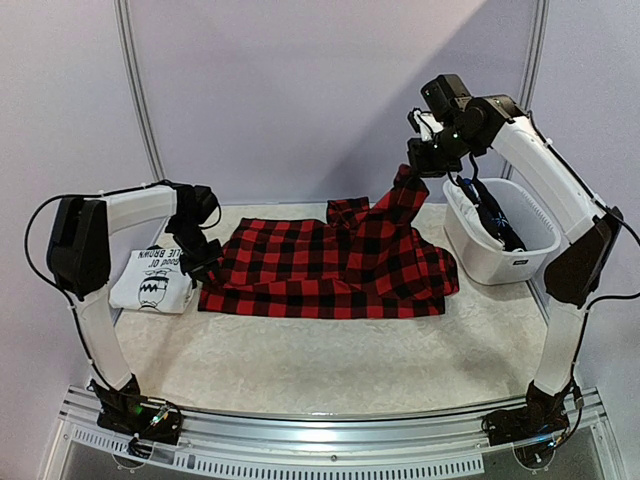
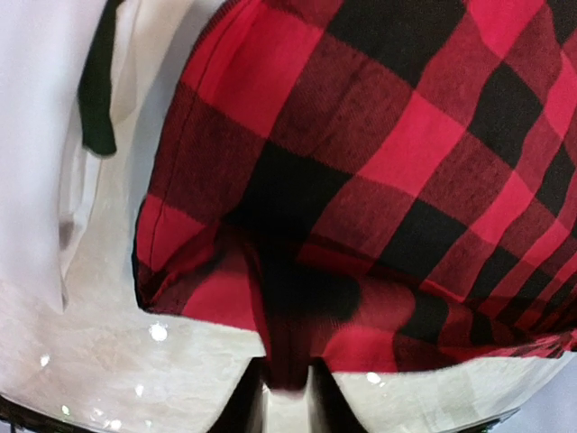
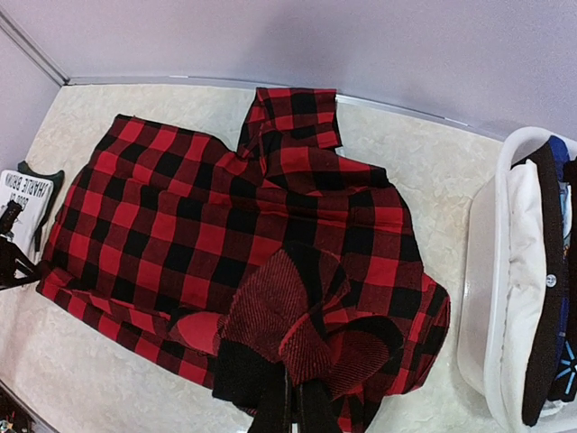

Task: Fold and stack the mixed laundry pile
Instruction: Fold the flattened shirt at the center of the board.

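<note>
Nearest the arm bases, a wide strip of the pale table (image 1: 330,365) lies bare from side to side, giving both arms room in front of the cloth. Beyond it the plaid garment (image 1: 320,265), red and black, lies spread across the middle of the table, its near hem running roughly straight and parallel to the table's near edge. At the near left corner of that hem the left gripper (image 2: 286,386) sits low on the table, its fingers opening and letting go of a narrow fold of the plaid. Just beside this corner, to the left, the white T-shirt (image 1: 155,283) with black print lies folded flat, its right edge at or just under the plaid's left edge; little free room is left between the two. On the right the garment's edge bunches up and rises off the table toward the right gripper (image 3: 288,401), which hangs high above the far right corner, its jaws closed tight on a gathered wad of plaid. Right of that, apart from the cloth, stands the white tub (image 1: 500,265) with dark and blue clothes (image 3: 545,298) in it, near the table's right edge. A bare band of table separates the garment's far edge from the back wall (image 1: 300,90), except where one piece of the plaid reaches the wall.
</note>
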Available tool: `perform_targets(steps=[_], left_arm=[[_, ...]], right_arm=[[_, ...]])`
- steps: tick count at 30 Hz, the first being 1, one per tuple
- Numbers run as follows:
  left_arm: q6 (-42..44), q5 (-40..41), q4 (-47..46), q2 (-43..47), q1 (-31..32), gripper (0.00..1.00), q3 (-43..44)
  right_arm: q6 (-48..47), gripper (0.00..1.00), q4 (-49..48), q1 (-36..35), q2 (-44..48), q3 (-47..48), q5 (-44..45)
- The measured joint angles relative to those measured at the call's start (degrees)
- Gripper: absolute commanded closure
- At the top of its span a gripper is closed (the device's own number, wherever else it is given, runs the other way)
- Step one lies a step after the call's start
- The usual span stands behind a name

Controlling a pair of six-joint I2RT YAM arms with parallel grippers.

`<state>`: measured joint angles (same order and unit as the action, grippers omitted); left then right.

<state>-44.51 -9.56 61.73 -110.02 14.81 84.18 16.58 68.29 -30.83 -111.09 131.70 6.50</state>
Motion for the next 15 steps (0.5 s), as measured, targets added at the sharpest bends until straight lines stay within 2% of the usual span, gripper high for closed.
perform_targets(steps=[2, 3, 4, 8, 15], left_arm=[[-0.68, 0.31, -1.05, -0.15, -0.02, 0.26, -0.02], [-0.94, 0.72, -1.49, -0.09, -0.02, 0.16, 0.0], [-1.36, 1.42, -2.21, 0.17, -0.04, 0.1, -0.02], [-1.81, 3.85, -3.63, 2.19, -0.09, 0.09, -0.02], [1.51, 7.02, -4.13, 7.04, 0.48, 0.15, -0.48]], right_arm=[[-0.44, 1.0, 0.02, 0.07, -0.46, 0.0, -0.2], [-0.55, 1.0, 0.04, 0.09, -0.72, 0.0, -0.52], [-0.61, 1.0, 0.07, 0.09, -0.94, 0.0, -0.92], [-0.37, 1.0, 0.24, 0.11, -1.84, 0.0, -3.06], [2.4, 1.0, 0.17, 0.11, -3.56, 0.0, -8.94]])
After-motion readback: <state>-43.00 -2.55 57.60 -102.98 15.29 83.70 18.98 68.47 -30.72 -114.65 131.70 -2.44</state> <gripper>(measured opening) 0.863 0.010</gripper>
